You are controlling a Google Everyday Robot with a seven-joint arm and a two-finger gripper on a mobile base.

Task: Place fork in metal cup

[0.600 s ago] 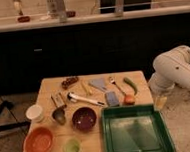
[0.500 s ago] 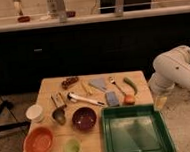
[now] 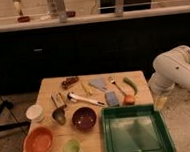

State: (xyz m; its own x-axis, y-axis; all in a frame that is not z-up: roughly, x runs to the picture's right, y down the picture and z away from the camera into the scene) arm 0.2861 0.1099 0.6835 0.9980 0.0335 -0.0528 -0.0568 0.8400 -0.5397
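Observation:
The fork (image 3: 116,85) lies on the wooden table (image 3: 45,89), right of centre near the far edge, a slim piece with pale tines and a thin tan handle. The metal cup (image 3: 59,115) stands at the left side of the table, dull grey, between a white cup (image 3: 35,113) and a maroon bowl (image 3: 84,118). My gripper (image 3: 160,102) hangs at the end of the white arm (image 3: 174,72) just beyond the table's right edge, well to the right of the fork. It looks open, and I see nothing in it.
A green tray (image 3: 165,134) fills the near right. An orange bowl (image 3: 38,142) and a pale green cup (image 3: 71,147) sit near left. A white-handled utensil (image 3: 85,98), yellow utensil (image 3: 86,87), blue sponge (image 3: 111,98) and green item (image 3: 130,84) surround the fork.

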